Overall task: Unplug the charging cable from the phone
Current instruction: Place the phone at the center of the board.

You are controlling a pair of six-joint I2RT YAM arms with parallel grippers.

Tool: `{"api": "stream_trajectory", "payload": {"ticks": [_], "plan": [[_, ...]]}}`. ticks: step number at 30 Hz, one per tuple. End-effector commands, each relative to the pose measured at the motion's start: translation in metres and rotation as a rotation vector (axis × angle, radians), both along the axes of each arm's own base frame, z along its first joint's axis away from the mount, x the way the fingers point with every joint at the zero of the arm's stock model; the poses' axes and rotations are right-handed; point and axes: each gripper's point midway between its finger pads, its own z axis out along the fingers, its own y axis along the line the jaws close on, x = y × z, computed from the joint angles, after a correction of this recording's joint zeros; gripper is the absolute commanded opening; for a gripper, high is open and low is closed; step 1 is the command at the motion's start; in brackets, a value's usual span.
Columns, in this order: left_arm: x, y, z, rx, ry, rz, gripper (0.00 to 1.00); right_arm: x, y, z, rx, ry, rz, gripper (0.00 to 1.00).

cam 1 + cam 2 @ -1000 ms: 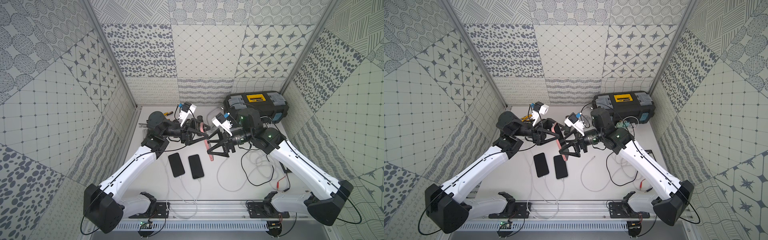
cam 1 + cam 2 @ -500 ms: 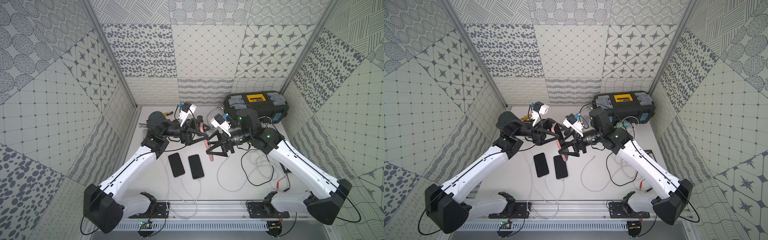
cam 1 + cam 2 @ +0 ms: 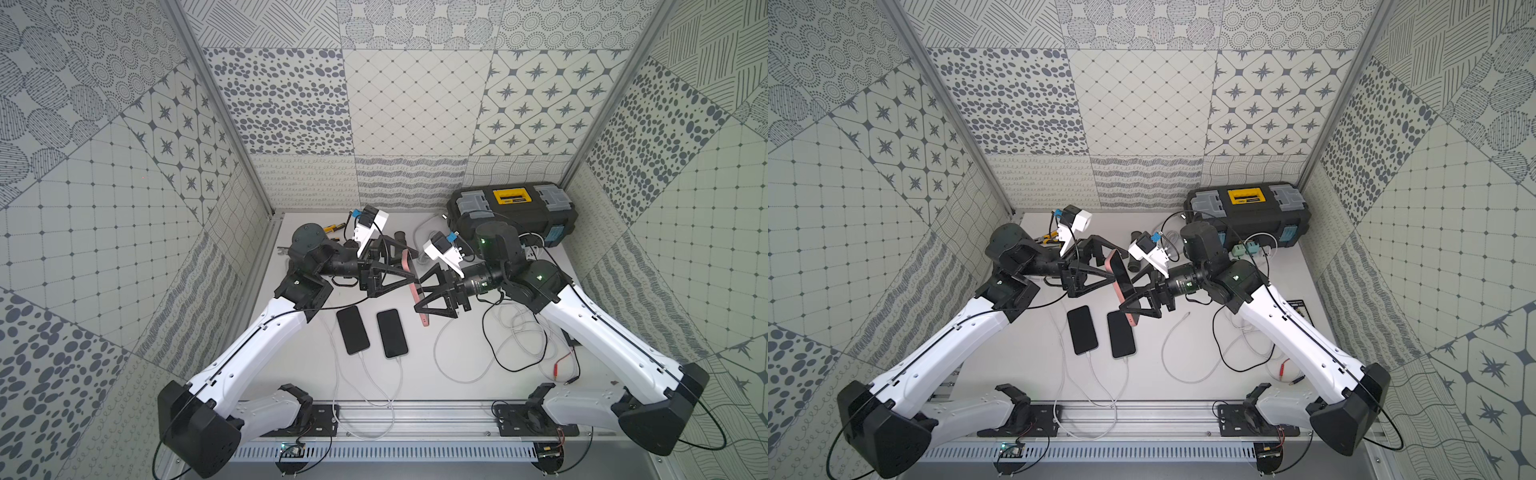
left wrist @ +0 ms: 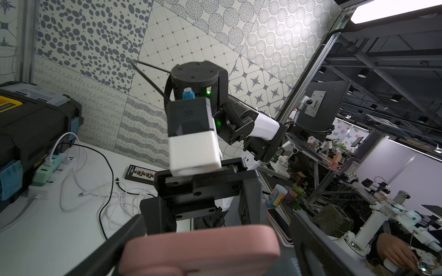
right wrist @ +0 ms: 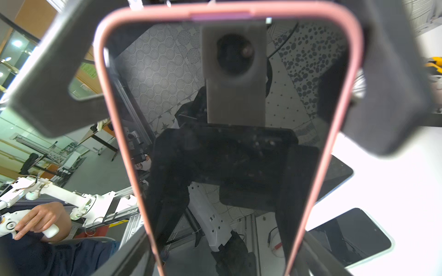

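Between the two end effectors, up off the table (image 3: 1025,353), hangs the phone (image 3: 1120,274) in its pink case, standing on edge with the dark screen facing the right arm. The right end effector (image 3: 1127,297) has it, with a finger pressed on each long side of the case. The right wrist view shows it plainly: the phone (image 5: 227,143) fills the frame, with black fingers (image 5: 55,78) hugging both edges. Over to the left end effector (image 3: 1117,265), and it sits wide open around the phone's far end, fingers spread rather than pinching. From the left wrist, the pink end of the phone (image 4: 201,248) sits between the fingers, with a dark gap on one side.

Just below and beside the right end effector, the white cable (image 3: 1183,321) lies on the table, its plug end loose and apart from the phone. Directly under both end effectors, two black phones (image 3: 1082,330) lie flat side by side, each with a white lead in its near end. Behind the right end effector, a black toolbox (image 3: 1246,216) stands by the back wall.
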Motion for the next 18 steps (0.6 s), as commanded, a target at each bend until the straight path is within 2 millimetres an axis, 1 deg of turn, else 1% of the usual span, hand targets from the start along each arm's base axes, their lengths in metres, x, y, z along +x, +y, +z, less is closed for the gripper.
{"api": "stream_trajectory", "payload": {"ticks": [1, 3, 7, 12, 14, 18], "plan": [[0.022, 0.009, -0.013, 0.076, -0.053, 0.215, 0.98, 0.008, -0.007, 0.013, 0.034, -0.087, -0.072, 0.49], [0.035, 0.018, -0.02, 0.113, -0.044, 0.337, 0.98, 0.021, -0.009, 0.004, -0.002, -0.072, -0.156, 0.48], [0.054, 0.039, -0.033, 0.177, -0.03, 0.533, 0.98, 0.054, -0.015, -0.025, -0.104, -0.023, -0.36, 0.49], [0.061, 0.054, -0.048, 0.23, -0.025, 0.638, 0.98, 0.091, -0.025, -0.065, -0.226, 0.072, -0.593, 0.49], [0.064, 0.059, -0.053, 0.248, -0.017, 0.671, 0.98, 0.106, -0.033, -0.083, -0.287, 0.121, -0.705, 0.49], [0.067, 0.066, -0.06, 0.278, -0.01, 0.719, 0.98, 0.124, -0.042, -0.12, -0.425, 0.162, -0.866, 0.5]]}}
